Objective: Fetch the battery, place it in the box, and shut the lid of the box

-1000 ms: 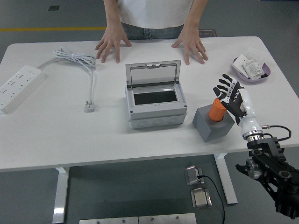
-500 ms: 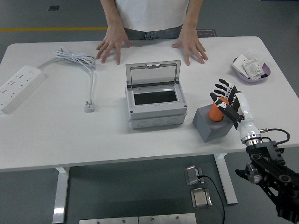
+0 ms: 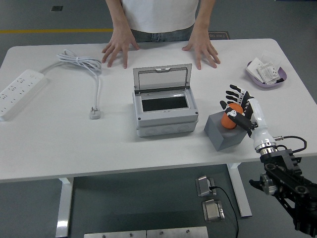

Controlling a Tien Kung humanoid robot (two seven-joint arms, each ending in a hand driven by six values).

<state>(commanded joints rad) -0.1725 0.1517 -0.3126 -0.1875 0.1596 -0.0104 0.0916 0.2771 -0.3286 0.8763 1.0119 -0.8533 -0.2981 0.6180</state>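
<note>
Since the frame half a second back, my right hand [image 3: 239, 110] has closed in further on the orange battery [image 3: 231, 118]. A second ago the hand stood higher and more spread above it.

The right arm enters from the lower right corner of the frame, its white forearm angling up and left to the hand at right of centre. The fingers stretch out behind the battery's upper end, the thumb crossing its front; they look to be touching it, though I cannot tell how firm the hold is.

The battery stands in the top of a grey holder block [image 3: 225, 131], its long axis roughly upright and leaning slightly toward the upper right of the frame. The block sits on the white counter [image 3: 64, 144] just right of the grey box [image 3: 163, 116], whose lid [image 3: 162, 78] stands raised at the back, the inside dark.

At the top of the frame a person rests both hands [image 3: 119, 47] flat on the counter's far edge.
</note>
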